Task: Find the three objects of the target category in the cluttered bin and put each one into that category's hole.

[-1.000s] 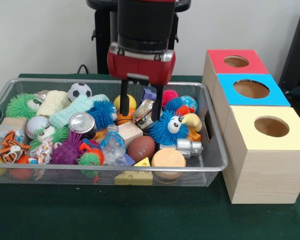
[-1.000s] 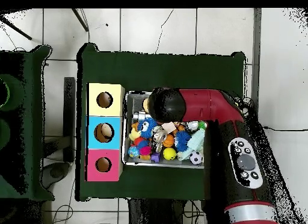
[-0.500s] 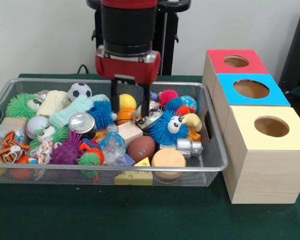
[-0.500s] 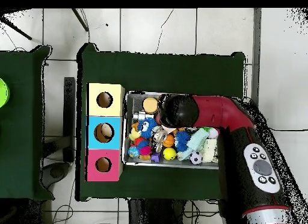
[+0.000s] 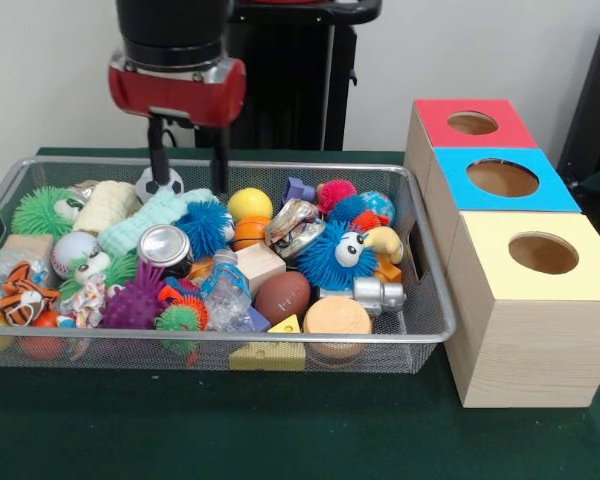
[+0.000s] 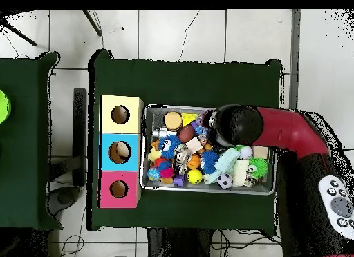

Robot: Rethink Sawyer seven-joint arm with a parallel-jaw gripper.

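My gripper hangs open with nothing between its fingers, over the front left of the wire bin. It is high above the silver can and a purple spiky ball. The bin is heaped with toys: a yellow ball, an orange basketball, a brown football, a baseball, a silver can and a blue fuzzy creature. Right of the bin stand three boxes with round holes: red, blue and yellow. In the overhead view the arm's black wrist hides the gripper.
A crumpled foil wrapper, a wooden disc, a yellow wedge, a tiger toy and green and purple spiky balls also crowd the bin. Green cloth covers the table.
The gripper has moved level from over the bin's middle, by the foil wrapper, to the picture's left in the front view, still open and holding nothing.
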